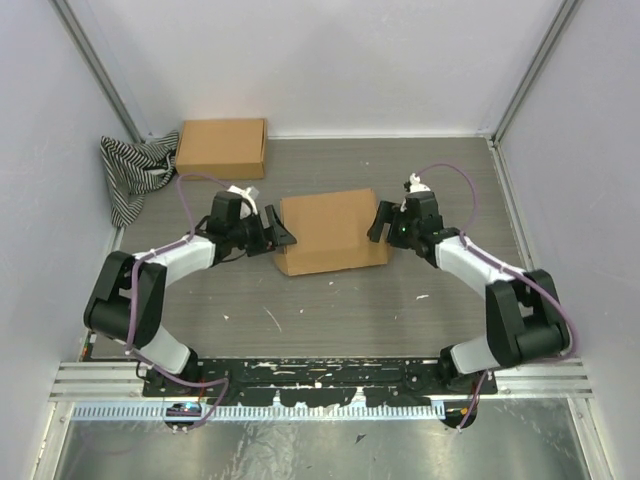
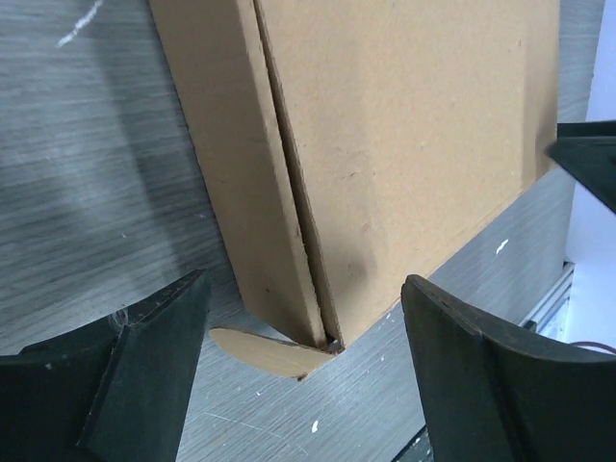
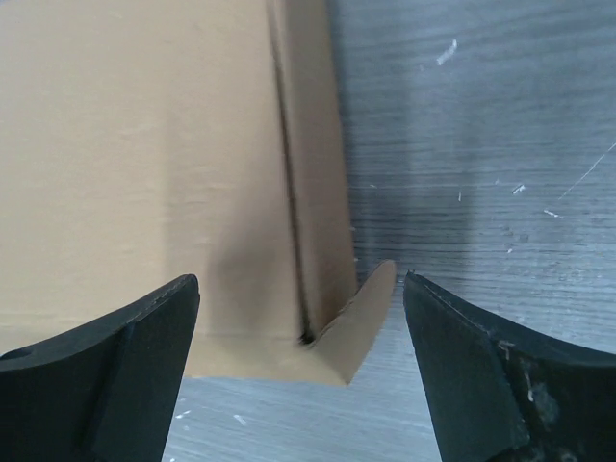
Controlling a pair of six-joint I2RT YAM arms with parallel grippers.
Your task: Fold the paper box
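Observation:
The paper box lies closed on the table's middle, plain brown cardboard with its lid down. My left gripper stands open at its left end. In the left wrist view the box corner sits between the spread fingers, touching neither, and a small rounded tab pokes out at the corner. My right gripper is open at the box's right end. Its wrist view has the box side and a pointed flap between the fingers, with gaps on both sides.
A second brown cardboard box, fully formed, sits at the back left. A black-and-white striped cloth lies bunched beside it against the left wall. White walls close in the grey table on three sides.

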